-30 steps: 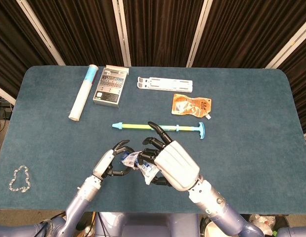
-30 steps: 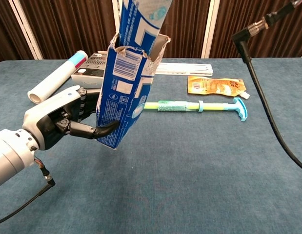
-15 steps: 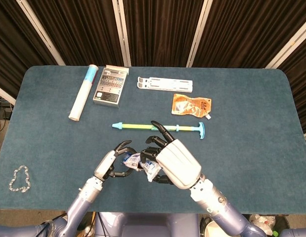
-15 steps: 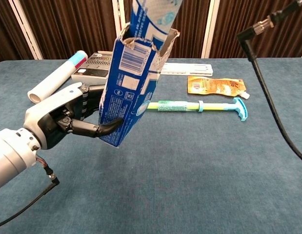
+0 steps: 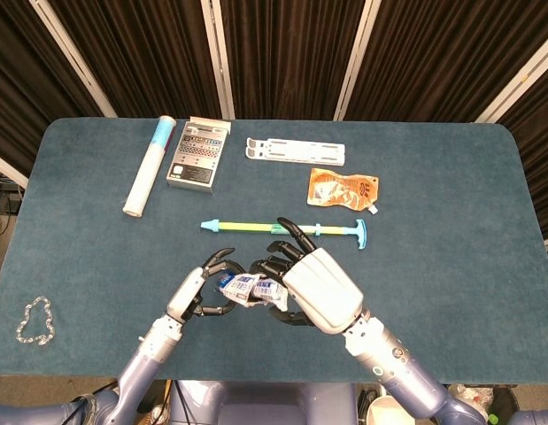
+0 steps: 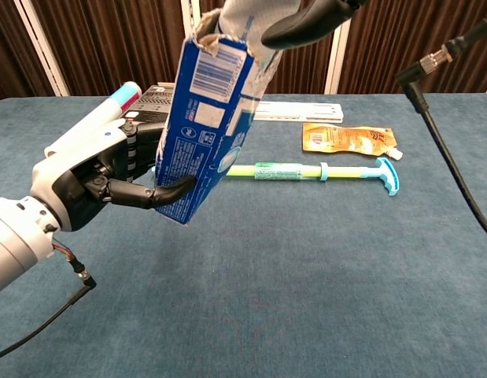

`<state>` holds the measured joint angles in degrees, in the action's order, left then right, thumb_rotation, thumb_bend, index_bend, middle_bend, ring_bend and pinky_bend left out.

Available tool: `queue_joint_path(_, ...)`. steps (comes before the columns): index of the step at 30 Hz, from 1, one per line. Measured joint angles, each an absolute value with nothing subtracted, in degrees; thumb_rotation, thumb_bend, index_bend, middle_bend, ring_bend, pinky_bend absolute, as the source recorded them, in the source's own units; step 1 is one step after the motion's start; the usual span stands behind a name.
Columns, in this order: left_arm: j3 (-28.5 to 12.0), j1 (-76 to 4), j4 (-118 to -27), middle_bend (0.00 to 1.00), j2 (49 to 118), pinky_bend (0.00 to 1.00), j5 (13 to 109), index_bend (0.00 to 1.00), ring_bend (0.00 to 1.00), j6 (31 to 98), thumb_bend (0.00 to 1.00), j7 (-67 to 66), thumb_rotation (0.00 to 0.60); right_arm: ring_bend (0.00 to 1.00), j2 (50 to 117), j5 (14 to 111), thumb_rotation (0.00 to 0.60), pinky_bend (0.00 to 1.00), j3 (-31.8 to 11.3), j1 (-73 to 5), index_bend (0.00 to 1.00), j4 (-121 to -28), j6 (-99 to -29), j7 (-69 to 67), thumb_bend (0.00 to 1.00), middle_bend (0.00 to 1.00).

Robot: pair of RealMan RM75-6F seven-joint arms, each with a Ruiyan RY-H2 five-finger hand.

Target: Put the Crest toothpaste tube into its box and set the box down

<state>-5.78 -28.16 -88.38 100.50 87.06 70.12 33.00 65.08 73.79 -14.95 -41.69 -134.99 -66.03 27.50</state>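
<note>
In the chest view my left hand (image 6: 90, 179) grips the blue Crest box (image 6: 202, 130) from the side and holds it above the table, tilted with its torn open end up. The pale toothpaste tube (image 6: 247, 16) sticks out of that opening. A dark finger of my right hand (image 6: 306, 20) lies on the tube's upper end, and the rest of that hand is cut off by the frame. From the head view the box and tube (image 5: 249, 289) show between my left hand (image 5: 198, 292) and my right hand (image 5: 320, 288), which holds the tube from above.
Beyond the hands lies a green and blue stick (image 5: 287, 230). Further back are a white roll (image 5: 150, 166), a grey keypad device (image 5: 198, 158), a white folding stand (image 5: 296, 150) and an orange pouch (image 5: 344, 189). A bead chain (image 5: 34, 320) lies front left. A black cable (image 6: 451, 169) hangs at right.
The box has risen and leaned further over in my left hand. The tube has gone deeper into it, and my right hand's finger has come into the chest view.
</note>
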Motion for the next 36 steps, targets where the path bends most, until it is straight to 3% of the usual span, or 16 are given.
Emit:
queue_joint_path(13,-6.01,-27.9,-87.87,0.41,99.94,0.07,87.53,0.43,0.09,71.41,0.46,35.43,0.6,0.15,61.5,77.15,0.6,0.0,-16.12,-40.61,0.28,-134.99,-67.3,24.27,0.16,0.16)
queue_joint_path(22,-5.78,-26.66,-87.42,0.41,96.22,0.07,87.52,0.43,0.09,72.91,0.46,37.58,0.6,0.15,55.86,84.08,0.6,0.0,-18.25,-35.06,0.28,-134.99,-76.77,20.58,0.17,0.15)
queue_joint_path(28,-6.07,-25.3,-89.26,0.4,90.94,0.07,87.94,0.43,0.09,75.31,0.46,39.36,0.6,0.15,46.32,85.84,0.6,0.0,-19.37,-26.22,0.27,-134.99,-86.91,17.42,0.16,0.15)
queue_joint_path(32,-6.49,-24.66,-91.68,0.4,87.28,0.07,88.28,0.43,0.09,76.47,0.46,40.05,0.6,0.15,40.27,84.24,0.6,0.0,-19.2,-21.03,0.25,-133.97,-89.21,14.81,0.16,0.15)
queue_joint_path(36,-6.95,-24.27,-94.06,0.4,84.08,0.07,88.33,0.43,0.09,76.95,0.46,39.89,0.6,0.15,39.28,82.74,0.6,0.0,-18.41,-19.37,0.24,-129.11,-89.34,11.87,0.16,0.15)
